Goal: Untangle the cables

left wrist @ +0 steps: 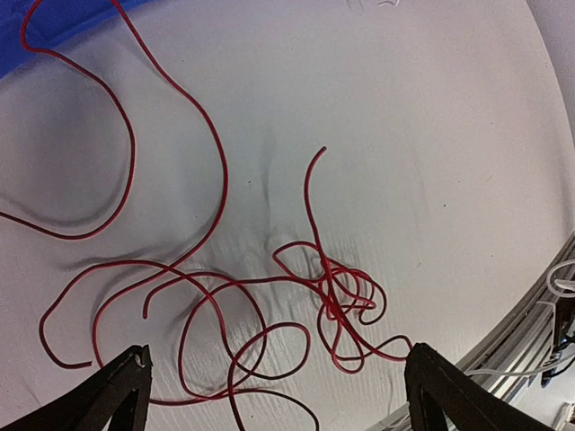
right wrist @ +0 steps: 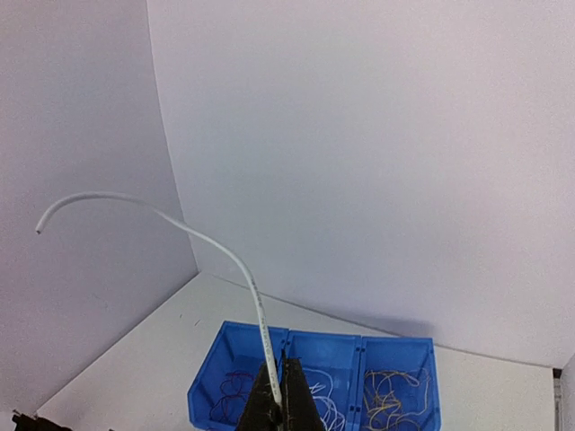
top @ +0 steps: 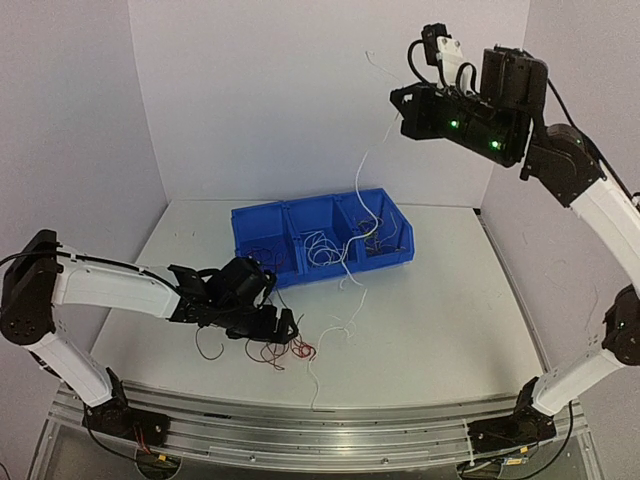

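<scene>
Blue bin (top: 320,240) mid-table; at one o'clock above it, right gripper (top: 398,98) pinched shut on a white cable (top: 360,170), held high probably to draw it clear; at seven o'clock, left gripper (left wrist: 278,350) splayed wide over dark red cables (left wrist: 332,296), ready to pick.

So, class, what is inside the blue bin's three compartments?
The blue bin holds dark red cables in one end compartment, white cables in the middle, yellow-orange cables in the other end. The floors beneath the tangles are hidden.
</scene>
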Tool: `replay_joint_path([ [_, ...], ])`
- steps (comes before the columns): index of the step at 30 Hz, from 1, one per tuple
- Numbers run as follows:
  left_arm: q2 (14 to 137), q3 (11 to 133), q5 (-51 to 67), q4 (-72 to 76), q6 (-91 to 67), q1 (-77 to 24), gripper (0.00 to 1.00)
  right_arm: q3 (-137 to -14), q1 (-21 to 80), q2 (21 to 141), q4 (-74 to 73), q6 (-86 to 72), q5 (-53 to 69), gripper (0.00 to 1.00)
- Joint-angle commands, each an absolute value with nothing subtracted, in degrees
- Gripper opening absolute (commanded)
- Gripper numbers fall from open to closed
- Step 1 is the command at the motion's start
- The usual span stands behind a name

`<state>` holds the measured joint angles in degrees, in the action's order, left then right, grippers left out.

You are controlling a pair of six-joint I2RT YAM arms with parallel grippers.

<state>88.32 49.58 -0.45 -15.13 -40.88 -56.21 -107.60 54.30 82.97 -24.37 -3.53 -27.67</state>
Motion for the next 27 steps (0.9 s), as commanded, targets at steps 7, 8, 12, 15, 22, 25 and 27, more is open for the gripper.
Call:
replay_joint_path([
  [7,99.0,56.0,-3.5,-17.7,-44.1,-56.5,0.82,-128.2,53.9,93.7,-16.7,12.7,-33.7,0.00],
  [8,99.7,56.5,-4.0,-18.3,-44.2,-56.6,0.79,-129.5,53.8,94.3,-15.6,13.6,-33.7,0.00],
  [12,100.4,56.4,-5.5,-19.1,-45.0,-56.7,0.62,-130.0,53.5,95.8,-10.8,15.0,-31.7,0.00],
  [15,100.3,56.0,-5.9,-19.1,-45.4,-56.7,0.46,-130.2,53.5,97.7,-9.5,15.4,-29.4,0.00],
  [22,99.1,55.3,-5.9,-18.5,-46.4,-56.7,0.00,-130.2,53.3,105.9,2.2,20.3,-22.3,0.00],
  [25,97.8,54.9,-4.3,-17.3,-46.5,-56.7,0.00,-135.7,52.4,111.8,4.5,21.9,-20.4,0.00],
  [27,97.2,55.0,-1.9,-16.2,-46.5,-56.7,0.00,-139.2,51.3,116.3,6.0,22.8,-19.1,0.00],
])
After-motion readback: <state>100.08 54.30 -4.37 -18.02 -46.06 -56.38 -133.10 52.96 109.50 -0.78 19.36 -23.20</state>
